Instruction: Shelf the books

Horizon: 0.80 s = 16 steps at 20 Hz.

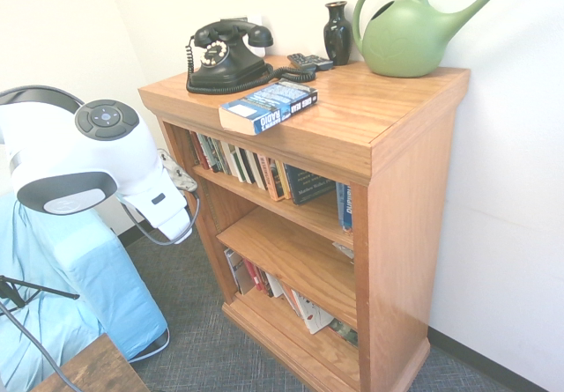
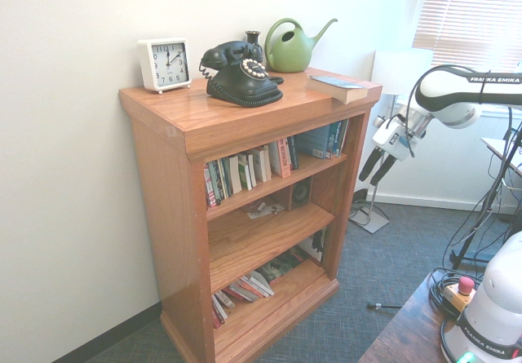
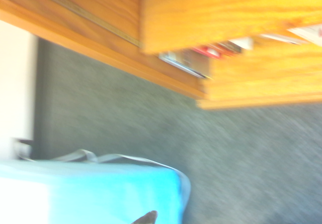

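Note:
A thick blue paperback book [image 1: 269, 106] with white lettering lies flat on the top of the honey-coloured wooden shelf [image 1: 379, 119], near its front edge. In the second exterior view the book [image 2: 341, 86] lies at the right end of the shelf [image 2: 220, 118] top. My gripper [image 2: 376, 168] hangs beside the shelf's right side, below the level of the top and apart from the book. Its two dark fingers [image 2: 366, 166] point down and stand open with nothing between them. The blurred wrist view shows the shelf's base [image 3: 166, 78] and grey carpet.
A black telephone [image 1: 227, 55], a dark vase [image 1: 337, 33], a green watering can [image 1: 407, 31] and a white clock [image 2: 164, 64] stand on the top. Mixed-colour books [image 2: 249, 170] fill the upper and bottom levels. A light blue cloth-covered object [image 1: 79, 295] stands on the carpet.

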### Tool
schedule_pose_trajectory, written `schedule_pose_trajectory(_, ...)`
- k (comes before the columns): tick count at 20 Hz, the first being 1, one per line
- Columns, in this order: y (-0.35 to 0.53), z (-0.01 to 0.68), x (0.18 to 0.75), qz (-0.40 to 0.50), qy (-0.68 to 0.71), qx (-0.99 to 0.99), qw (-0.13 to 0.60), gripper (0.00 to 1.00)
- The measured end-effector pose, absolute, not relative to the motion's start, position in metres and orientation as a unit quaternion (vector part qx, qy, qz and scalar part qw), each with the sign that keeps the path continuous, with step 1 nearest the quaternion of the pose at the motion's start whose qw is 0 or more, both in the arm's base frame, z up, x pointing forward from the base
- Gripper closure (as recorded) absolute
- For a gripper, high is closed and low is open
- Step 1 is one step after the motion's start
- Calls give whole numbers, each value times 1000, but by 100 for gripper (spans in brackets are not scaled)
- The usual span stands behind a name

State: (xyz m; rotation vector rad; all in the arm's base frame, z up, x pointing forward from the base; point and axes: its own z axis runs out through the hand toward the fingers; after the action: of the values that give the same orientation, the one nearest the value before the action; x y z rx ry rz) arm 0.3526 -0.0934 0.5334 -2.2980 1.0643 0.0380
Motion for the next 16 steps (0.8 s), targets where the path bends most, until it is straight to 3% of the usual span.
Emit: schedule_pose_trajectory(16, -175, 590, 395, 40, 310, -820, 480, 0)
